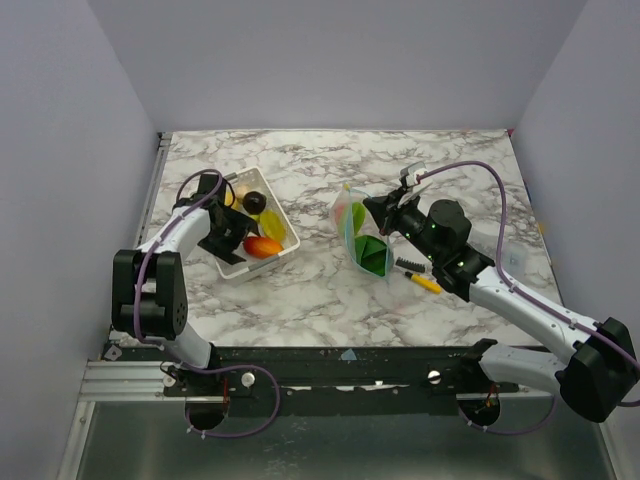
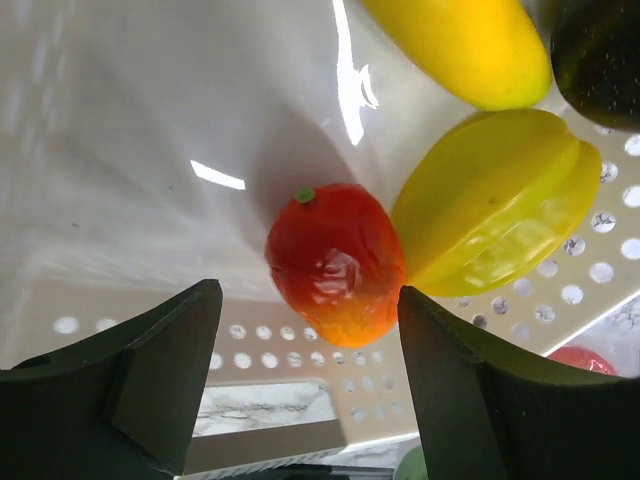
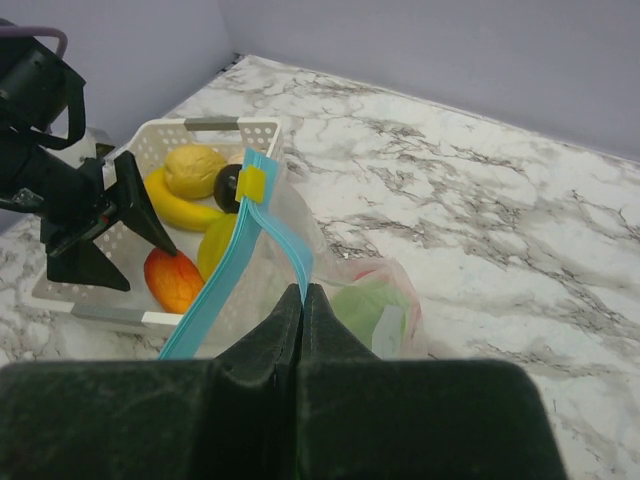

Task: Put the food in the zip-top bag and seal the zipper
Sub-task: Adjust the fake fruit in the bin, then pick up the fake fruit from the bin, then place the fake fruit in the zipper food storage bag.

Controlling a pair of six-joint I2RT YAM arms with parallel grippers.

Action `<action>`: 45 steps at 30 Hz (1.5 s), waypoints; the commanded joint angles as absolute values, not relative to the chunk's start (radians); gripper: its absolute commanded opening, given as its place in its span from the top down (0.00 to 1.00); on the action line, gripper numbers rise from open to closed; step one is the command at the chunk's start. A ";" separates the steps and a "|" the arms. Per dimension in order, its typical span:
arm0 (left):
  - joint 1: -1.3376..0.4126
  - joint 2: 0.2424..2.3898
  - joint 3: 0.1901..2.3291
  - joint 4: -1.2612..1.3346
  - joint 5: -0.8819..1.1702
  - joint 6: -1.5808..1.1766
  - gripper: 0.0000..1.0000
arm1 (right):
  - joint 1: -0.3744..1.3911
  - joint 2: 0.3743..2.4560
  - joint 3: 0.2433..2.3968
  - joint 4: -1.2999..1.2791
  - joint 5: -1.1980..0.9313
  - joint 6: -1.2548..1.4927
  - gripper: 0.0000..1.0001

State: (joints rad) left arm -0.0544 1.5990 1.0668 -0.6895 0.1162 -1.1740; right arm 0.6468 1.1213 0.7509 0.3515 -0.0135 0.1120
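Note:
The zip-top bag [image 1: 362, 238] lies mid-table with green pieces [image 1: 374, 254] and something red inside. My right gripper [image 1: 375, 210] is shut on its light-blue zipper [image 3: 272, 222] and holds the mouth lifted; in the right wrist view the gripper [image 3: 303, 290] pinches the strip, and a yellow slider [image 3: 250, 184] sits further along it. My left gripper [image 1: 230, 234] is open inside the white basket [image 1: 283, 248]. In the left wrist view the gripper [image 2: 308, 300] hangs just above a red-orange fruit [image 2: 335, 262], not touching it. A yellow fruit [image 2: 500, 200] lies beside it.
The basket [image 3: 160, 140] also holds a banana [image 3: 180, 208], a potato [image 3: 195, 168] and a dark avocado [image 1: 254, 202]. A yellow-and-black pen [image 1: 424, 283] lies on the marble right of the bag. Grey walls close in the left, far and right sides.

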 commanded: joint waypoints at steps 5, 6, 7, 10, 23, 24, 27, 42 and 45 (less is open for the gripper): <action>-0.072 1.694 1.092 -0.649 0.184 -1.275 0.28 | 0.650 1.130 0.781 0.380 -0.031 0.106 0.99; -0.074 1.706 1.092 -0.643 0.184 -1.281 0.30 | 0.650 1.130 0.781 0.381 -0.030 0.104 0.99; -0.075 1.714 1.090 -0.638 0.185 -1.289 0.35 | 0.650 1.131 0.781 0.381 -0.029 0.104 0.99; -0.076 1.717 1.070 -0.622 0.182 -1.298 0.57 | 0.649 1.133 0.783 0.381 -0.030 0.104 0.99; -0.074 1.567 1.192 -0.739 0.042 -1.189 0.86 | 0.650 1.125 0.784 0.376 -0.022 0.100 0.99; -0.074 1.543 1.201 -0.750 0.028 -1.174 0.86 | 0.650 1.124 0.781 0.377 -0.019 0.098 0.99; -0.074 1.477 1.222 -0.784 0.008 -1.108 0.92 | 0.650 1.122 0.782 0.377 -0.021 0.101 0.99; -0.293 1.066 1.036 -0.144 0.475 -0.835 1.00 | 0.650 1.109 0.773 0.394 -0.033 0.112 0.99; -0.480 1.069 1.091 -0.138 0.310 -0.700 1.00 | 0.650 1.119 0.781 0.382 -0.034 0.112 0.99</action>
